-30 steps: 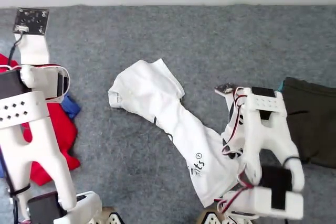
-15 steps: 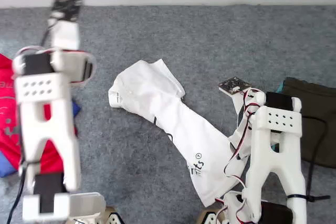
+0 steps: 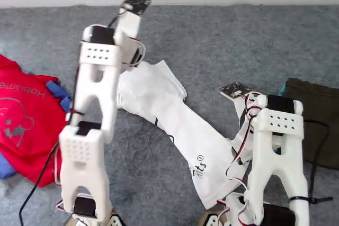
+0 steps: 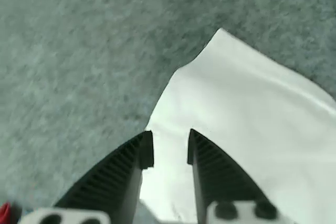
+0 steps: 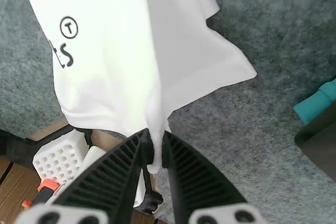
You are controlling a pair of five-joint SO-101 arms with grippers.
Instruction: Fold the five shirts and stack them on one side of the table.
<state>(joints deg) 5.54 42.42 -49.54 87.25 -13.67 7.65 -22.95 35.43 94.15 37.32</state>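
A white shirt (image 3: 180, 125) lies crumpled in a long diagonal across the grey table, from the middle toward the front right. My left gripper (image 4: 169, 148) is open just above the shirt's (image 4: 252, 129) far left edge, where cloth meets the table. The left arm (image 3: 100, 78) stretches over that corner in the high view. My right gripper (image 5: 155, 150) is shut on a pinched fold of the white shirt (image 5: 121, 51) near its printed end, under the right arm (image 3: 275, 130). A red shirt (image 3: 26, 115) lies spread at the left edge.
A dark folded shirt (image 3: 318, 115) sits at the right edge, with a teal piece (image 5: 317, 106) beside it. Blue cloth (image 3: 55, 89) pokes out by the red shirt. The grey table (image 3: 222, 41) is bare at the back.
The left arm has swung from over the red shirt rightward to the white shirt's far left corner, uncovering the red shirt. The right arm shifted early, then held still.
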